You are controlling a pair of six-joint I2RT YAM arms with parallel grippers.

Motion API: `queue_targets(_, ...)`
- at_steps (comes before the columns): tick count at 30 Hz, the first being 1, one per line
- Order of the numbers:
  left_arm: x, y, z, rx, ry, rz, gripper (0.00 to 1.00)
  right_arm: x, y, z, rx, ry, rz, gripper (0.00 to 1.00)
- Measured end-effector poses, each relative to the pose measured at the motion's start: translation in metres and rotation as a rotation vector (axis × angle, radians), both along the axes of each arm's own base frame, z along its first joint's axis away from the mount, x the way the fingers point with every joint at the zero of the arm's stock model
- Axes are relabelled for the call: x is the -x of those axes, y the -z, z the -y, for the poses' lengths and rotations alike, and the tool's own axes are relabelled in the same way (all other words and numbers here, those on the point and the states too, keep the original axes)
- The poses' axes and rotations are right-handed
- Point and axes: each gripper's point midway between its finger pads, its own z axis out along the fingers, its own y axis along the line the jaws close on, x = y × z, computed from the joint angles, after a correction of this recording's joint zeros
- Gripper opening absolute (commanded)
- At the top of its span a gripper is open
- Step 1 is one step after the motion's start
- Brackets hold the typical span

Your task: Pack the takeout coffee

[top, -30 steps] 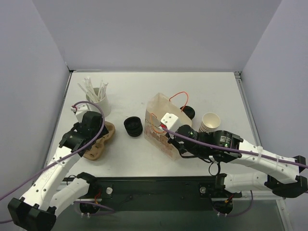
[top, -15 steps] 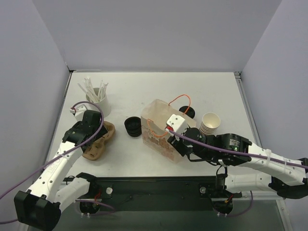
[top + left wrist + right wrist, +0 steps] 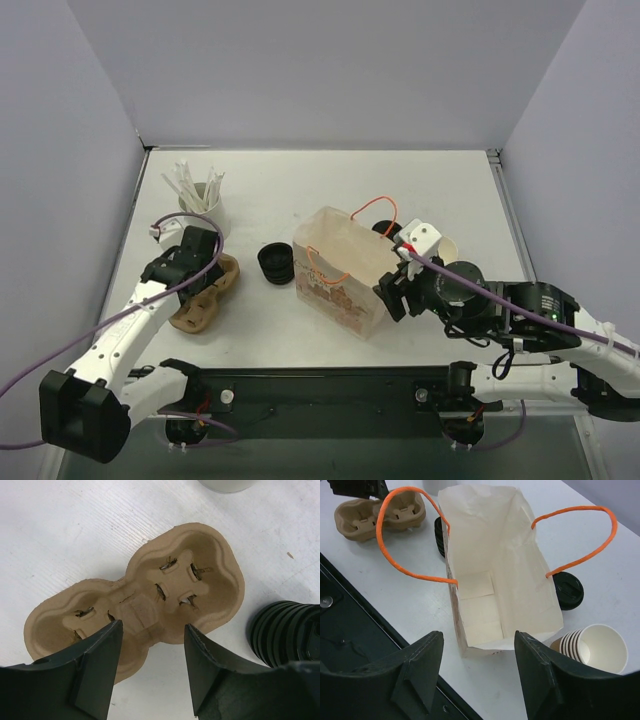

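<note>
Done: nothing packed yet, by my read. The white paper bag with orange cord handles (image 3: 485, 545) stands open mid-worktop and its floor is bare.
Carrier: brown moulded-pulp two-cup carrier (image 3: 212, 577) sits by the left edge, both wells empty.
Coffee: small brown paper cup with black round lid (image 3: 568, 590) stands on the worktop outside the bag, just beside its far-right wall and right of centre. Neither claw is on it.
To do: the coffee has to go into the carrier or the bag, maybe both. The whole job looks ahead.
Left gripper (image 3: 152, 629): released, jaws spread, hanging over the carrier's narrow middle and grasping nothing. It isn't touching the carrier.
Right gripper (image 3: 479, 637): released, jaws wide, above the bag's near end, facing down into its mouth. It holds nothing.
Clutter: stack of lidless paper cups (image 3: 592, 647) sits right of the bag. Stack of black lids (image 3: 285, 632) sits between carrier and bag.
</note>
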Motion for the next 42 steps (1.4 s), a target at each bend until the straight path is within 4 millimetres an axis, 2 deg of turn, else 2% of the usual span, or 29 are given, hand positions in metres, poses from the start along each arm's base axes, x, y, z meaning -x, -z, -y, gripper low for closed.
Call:
queue_targets(5, -0.002, 0.017, -0.002, -0.005, -0.051, -0.056, 0.59, 0.000, -0.010, 0.013, -0.062, 0.036, 0.011, 0.59)
queue_targets(11, 0.000, 0.040, -0.005, -0.001, -0.141, -0.134, 0.59, 0.004, -0.009, 0.031, -0.120, 0.066, 0.010, 0.59)
queue_targets(18, -0.001, 0.040, -0.007, 0.011, -0.208, -0.119, 0.59, 0.004, -0.005, 0.046, -0.147, 0.095, 0.018, 0.59)
queue_targets(27, 0.012, 0.041, -0.016, -0.011, -0.279, -0.147, 0.59, 0.002, 0.002, 0.047, -0.127, 0.108, 0.018, 0.59)
queue_targets(34, 0.011, 0.040, -0.017, -0.013, -0.288, -0.144, 0.66, 0.001, 0.005, 0.045, -0.111, 0.114, 0.018, 0.59)
queue_targets(42, 0.008, 0.041, -0.016, -0.009, -0.287, -0.137, 0.65, 0.000, 0.006, 0.044, -0.105, 0.114, 0.016, 0.59)
